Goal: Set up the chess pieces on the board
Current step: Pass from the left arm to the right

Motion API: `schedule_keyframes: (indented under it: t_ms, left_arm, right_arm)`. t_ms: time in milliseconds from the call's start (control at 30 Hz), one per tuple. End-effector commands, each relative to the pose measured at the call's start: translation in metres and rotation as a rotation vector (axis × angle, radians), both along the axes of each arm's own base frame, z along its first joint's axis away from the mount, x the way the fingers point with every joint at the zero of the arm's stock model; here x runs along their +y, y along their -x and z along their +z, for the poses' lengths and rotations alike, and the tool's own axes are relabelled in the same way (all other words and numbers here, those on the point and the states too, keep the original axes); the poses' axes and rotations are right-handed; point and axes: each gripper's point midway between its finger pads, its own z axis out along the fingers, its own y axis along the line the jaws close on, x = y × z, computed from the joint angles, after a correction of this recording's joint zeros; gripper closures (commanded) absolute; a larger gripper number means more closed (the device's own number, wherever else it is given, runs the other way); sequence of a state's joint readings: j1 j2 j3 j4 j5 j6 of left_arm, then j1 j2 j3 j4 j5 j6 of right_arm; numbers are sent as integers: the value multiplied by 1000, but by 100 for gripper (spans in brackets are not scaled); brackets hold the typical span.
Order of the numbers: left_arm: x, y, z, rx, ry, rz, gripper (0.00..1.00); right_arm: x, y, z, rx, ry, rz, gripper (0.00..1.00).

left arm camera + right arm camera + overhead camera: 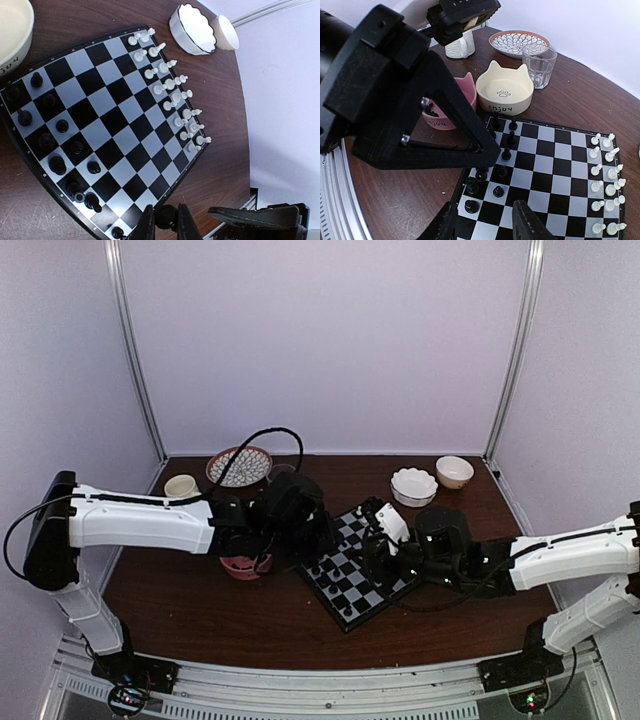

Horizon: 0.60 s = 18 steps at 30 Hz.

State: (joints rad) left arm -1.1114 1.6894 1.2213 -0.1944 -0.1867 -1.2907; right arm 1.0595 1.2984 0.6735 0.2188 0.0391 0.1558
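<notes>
The board (115, 115) lies skewed on the brown table. Several black chess pieces (50, 135) stand along its left side, and white chessmen (172, 90) fill two rows on its right. My left gripper (166, 223) is shut on one black chess piece (165, 216) in the air above the board. In the right wrist view that held piece (481, 173) hangs high over the squares beside other black pieces (471, 205). My right gripper (485, 225) hovers high over the board (555, 150), open, with nothing between its fingers (527, 222).
A pink bowl (442, 117) and a cream cat bowl (505, 92) sit just off the board's black side. Behind them are a glass (540, 65), a patterned plate (520, 44) and a cup (459, 47). A white scalloped bowl (192, 27) and a small bowl (225, 32) stand past the white side.
</notes>
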Motion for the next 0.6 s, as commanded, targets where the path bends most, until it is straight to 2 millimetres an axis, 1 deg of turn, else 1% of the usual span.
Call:
schedule_keyframes:
  t_ms: [0, 67, 167, 333, 567]
  left_arm:
    - [-20, 2, 23, -10, 105, -23, 92]
    - [-22, 4, 20, -3, 107, -30, 92]
    - [-23, 7, 19, 7, 111, -42, 92]
    - [-26, 11, 18, 17, 121, -61, 91]
    - [-29, 14, 16, 25, 125, -72, 91]
  right_arm:
    - [-2, -9, 0, -15, 3, -36, 60]
    - [-2, -10, -2, -12, 7, -38, 61]
    - [0, -11, -4, -4, 12, -32, 66]
    - [4, -11, -7, 4, 14, -19, 66]
    - [5, -9, -4, -5, 4, -3, 67]
